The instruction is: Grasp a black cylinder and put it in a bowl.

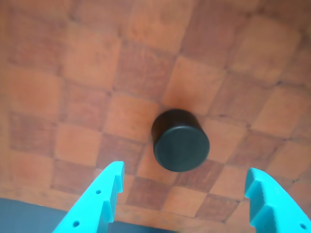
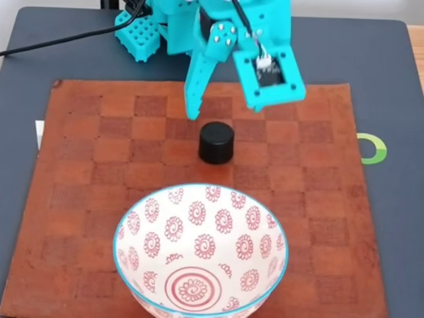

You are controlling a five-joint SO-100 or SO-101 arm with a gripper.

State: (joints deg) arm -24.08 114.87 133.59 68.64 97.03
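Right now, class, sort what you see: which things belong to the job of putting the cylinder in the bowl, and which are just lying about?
Part of the job:
- black cylinder, standing on the board
- bowl, empty
- gripper, open, above the cylinder

Just lying about:
- brown chequered board
- dark table mat
- green ring mark
- black cable

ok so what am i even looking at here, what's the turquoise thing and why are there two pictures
The turquoise thing is a small robot arm ending in a two-finger pincer. The fixed view looks down on the table from in front. The wrist view comes from a camera riding on the arm, so you see the pincer from behind its fingertips. On a brown checkered mat stands a short black cylinder, shown in the wrist view too. Nearer the fixed camera sits a white bowl with red flowers. The pincer is open and holds nothing, with the cylinder just ahead of it.
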